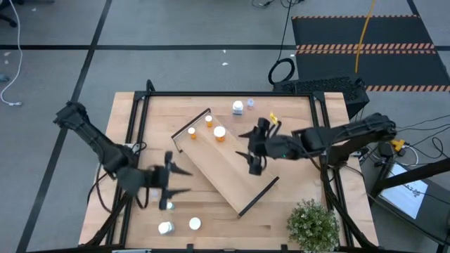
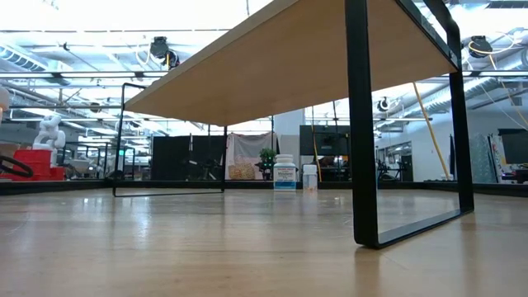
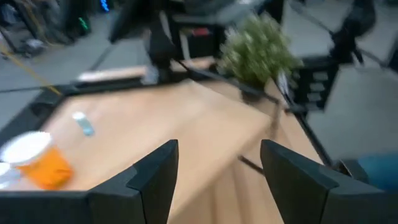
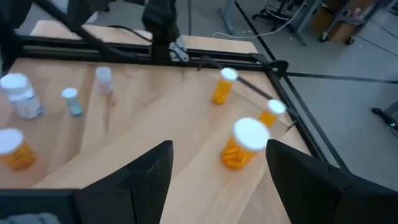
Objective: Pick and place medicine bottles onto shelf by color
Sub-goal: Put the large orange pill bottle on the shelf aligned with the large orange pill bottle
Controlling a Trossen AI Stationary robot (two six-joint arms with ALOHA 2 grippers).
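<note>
The light-wood shelf [image 1: 232,169] lies slantwise on the table's middle. Three orange bottles [image 1: 220,133] with white caps stand on its far-left end; they also show in the right wrist view [image 4: 242,144]. A white bottle and a clear bottle [image 1: 238,107] stand on the table by the far edge. More bottles [image 1: 166,227] stand near the front-left edge, one of them orange [image 3: 37,162]. My left gripper [image 1: 179,180] is open and empty beside the shelf's left long side. My right gripper [image 1: 249,144] is open and empty above the shelf's right side.
A potted green plant [image 1: 311,223] stands at the table's front-right corner. A black frame [image 1: 232,93] runs round the table's edges. The low view looks under the shelf board [image 2: 289,58] and past one open black leg frame.
</note>
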